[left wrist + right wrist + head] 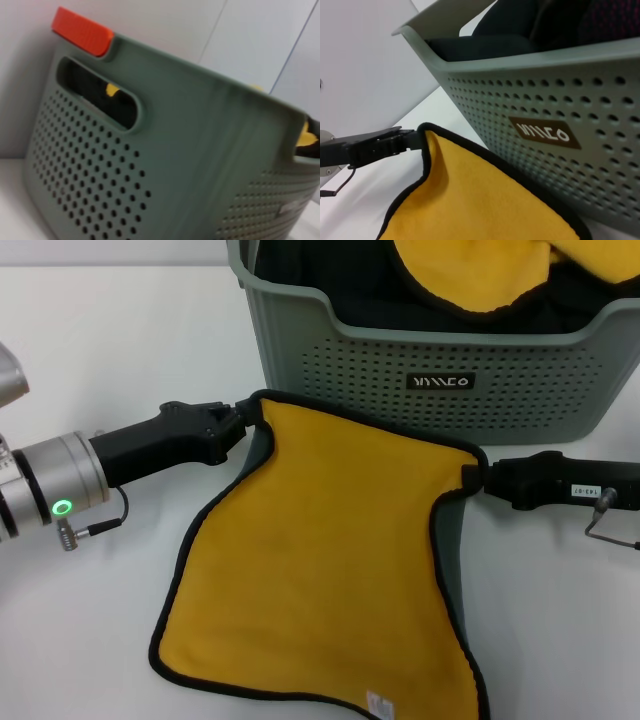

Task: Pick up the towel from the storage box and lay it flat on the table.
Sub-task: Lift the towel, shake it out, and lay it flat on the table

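One spread towel (330, 560), one box (440, 350), two grippers.
Soft yellow cloth, black-piped, lay spread on the white table (100, 340) before the perforated grey-green plastic box; left gripper (245, 420) and right gripper (478, 476) each pinched a far corner.

The towel (330, 560) is soft, matt, fuzzy cloth with a smooth black piped edge. The storage box (440, 380) is matt grey-green plastic, its walls perforated with dots, with an orange ribbed plastic tab (82, 31). The counter (110, 350) looks smooth and white.
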`<state>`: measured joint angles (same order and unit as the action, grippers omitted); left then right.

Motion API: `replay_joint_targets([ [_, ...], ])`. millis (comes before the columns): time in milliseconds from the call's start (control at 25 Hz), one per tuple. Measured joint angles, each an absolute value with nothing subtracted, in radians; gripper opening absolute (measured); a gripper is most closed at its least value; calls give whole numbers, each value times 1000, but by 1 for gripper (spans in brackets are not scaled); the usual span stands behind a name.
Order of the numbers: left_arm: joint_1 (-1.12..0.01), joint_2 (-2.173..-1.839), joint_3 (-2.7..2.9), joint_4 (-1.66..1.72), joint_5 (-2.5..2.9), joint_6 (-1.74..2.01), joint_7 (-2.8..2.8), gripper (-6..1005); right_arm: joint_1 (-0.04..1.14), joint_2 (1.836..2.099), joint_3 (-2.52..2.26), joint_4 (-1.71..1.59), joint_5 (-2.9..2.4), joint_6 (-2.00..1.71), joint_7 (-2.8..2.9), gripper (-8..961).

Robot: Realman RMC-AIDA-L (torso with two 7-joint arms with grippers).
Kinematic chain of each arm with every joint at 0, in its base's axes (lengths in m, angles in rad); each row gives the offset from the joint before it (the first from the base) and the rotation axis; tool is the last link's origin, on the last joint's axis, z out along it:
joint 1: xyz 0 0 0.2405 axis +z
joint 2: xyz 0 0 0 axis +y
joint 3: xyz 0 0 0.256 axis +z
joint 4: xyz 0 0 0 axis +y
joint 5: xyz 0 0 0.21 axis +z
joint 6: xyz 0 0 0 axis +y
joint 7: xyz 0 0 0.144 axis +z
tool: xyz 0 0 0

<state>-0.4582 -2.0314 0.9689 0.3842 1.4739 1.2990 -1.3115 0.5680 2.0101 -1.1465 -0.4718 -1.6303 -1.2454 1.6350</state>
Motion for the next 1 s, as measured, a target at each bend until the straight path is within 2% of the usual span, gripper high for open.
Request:
replay_joint_targets([
  [360, -468, -2037, 968, 383, 1474, 1253, -1312, 33, 574, 1983, -1151, -493, -1670, -1265, 1680, 70],
  [480, -462, -2037, 964, 383, 1473, 1242, -1312, 34, 574, 1977, -1152, -524, -1726, -1283, 1720, 8],
  [1000, -457, -2046, 960, 382, 1473, 1238, -1309, 39, 583, 1976, -1144, -730, -1966, -1287, 1882, 47],
])
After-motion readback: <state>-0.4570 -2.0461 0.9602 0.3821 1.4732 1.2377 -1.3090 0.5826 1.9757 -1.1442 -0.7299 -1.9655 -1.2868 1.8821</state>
